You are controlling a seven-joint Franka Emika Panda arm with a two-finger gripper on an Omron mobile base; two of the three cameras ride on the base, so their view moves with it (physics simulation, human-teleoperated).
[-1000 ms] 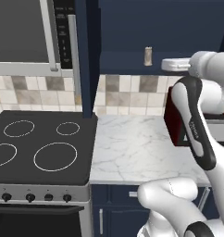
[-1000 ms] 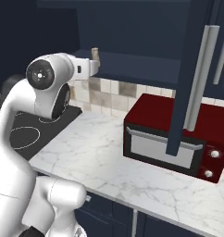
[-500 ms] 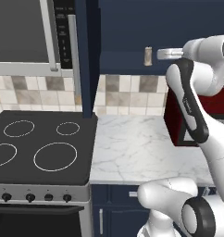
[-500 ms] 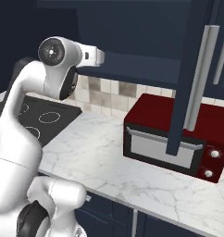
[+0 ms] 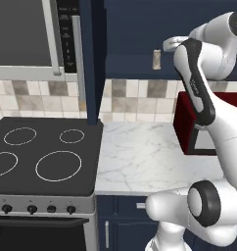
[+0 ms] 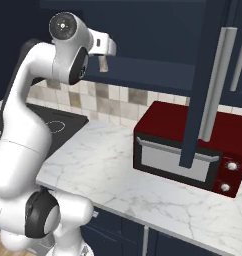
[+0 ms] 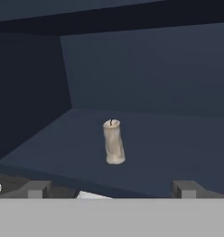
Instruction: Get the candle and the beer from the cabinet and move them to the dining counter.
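The candle (image 7: 114, 141), a small pale stub with a dark wick, stands upright on the shelf floor of the open navy cabinet (image 7: 178, 139). It is straight ahead of my gripper (image 7: 111, 188) and a short way off. The two fingertips (image 7: 37, 189) are wide apart, so the gripper is open with nothing between them. From the base, the candle (image 5: 155, 59) sits at the shelf's front edge with my gripper (image 5: 167, 45) raised just to its right. In the right base view the candle (image 6: 103, 63) shows just below the hand (image 6: 106, 45). The beer and the dining counter are out of view.
An open cabinet door (image 6: 203, 85) with a long silver handle (image 6: 216, 82) hangs over the red microwave (image 6: 193, 145) on the marble worktop (image 5: 145, 157). A black stove (image 5: 42, 152) lies to the left, with another door edge (image 5: 93, 63) above it.
The arm has lifted the hand up and in toward the cabinet shelf, bringing it higher than the candle. The gripper has stayed open.
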